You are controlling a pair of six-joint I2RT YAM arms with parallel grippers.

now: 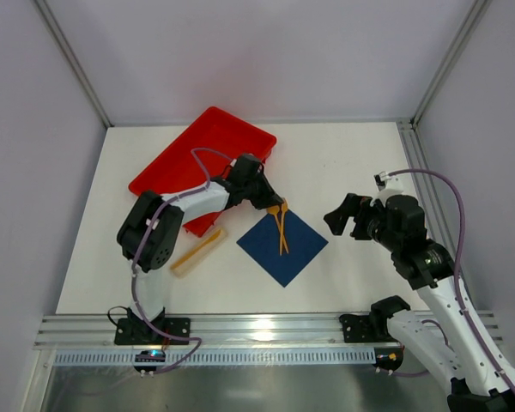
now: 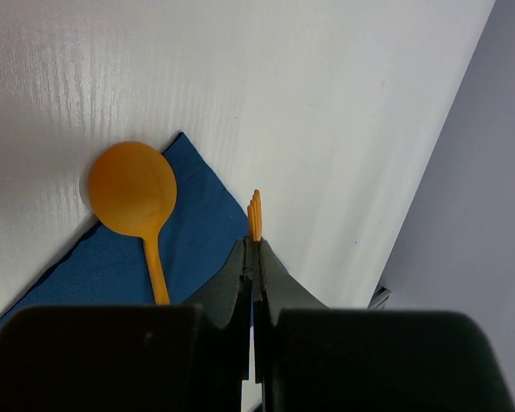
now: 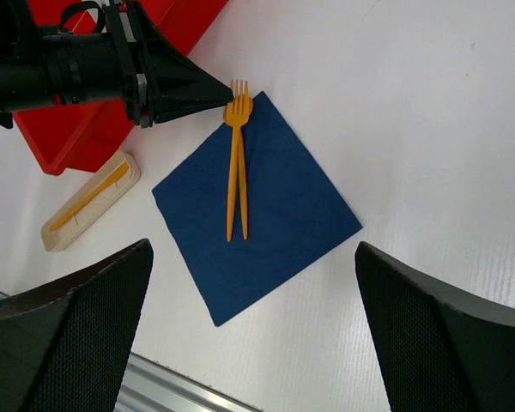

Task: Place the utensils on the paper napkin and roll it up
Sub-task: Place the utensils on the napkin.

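Left gripper (image 2: 253, 249) has its jaws pressed tight together on the fork (image 2: 255, 215), pinching it right by the head so only the short tines poke out past the tips. The fork's handle runs down across the paper napkin (image 3: 283, 215), and the spoon (image 2: 133, 189) lies right alongside it, bowl up at the napkin's far corner, with the two handles crossing in a narrow X. The napkin itself sits flat and unrolled like a diamond in the middle of the worktop (image 1: 352, 163), between the two arms. Right gripper (image 1: 343, 216) hangs above the worktop off to the napkin's right, jaws spread wide with nothing in them and not touching anything. One more orange piece (image 3: 90, 197) is off the napkin, lying along the pale beige strip (image 3: 58, 236), which sits just left of the napkin and right beside the near edge of the red tray (image 1: 206, 146). The tray is at the far left, turned at an angle. From these shots that third piece looks like a knife.
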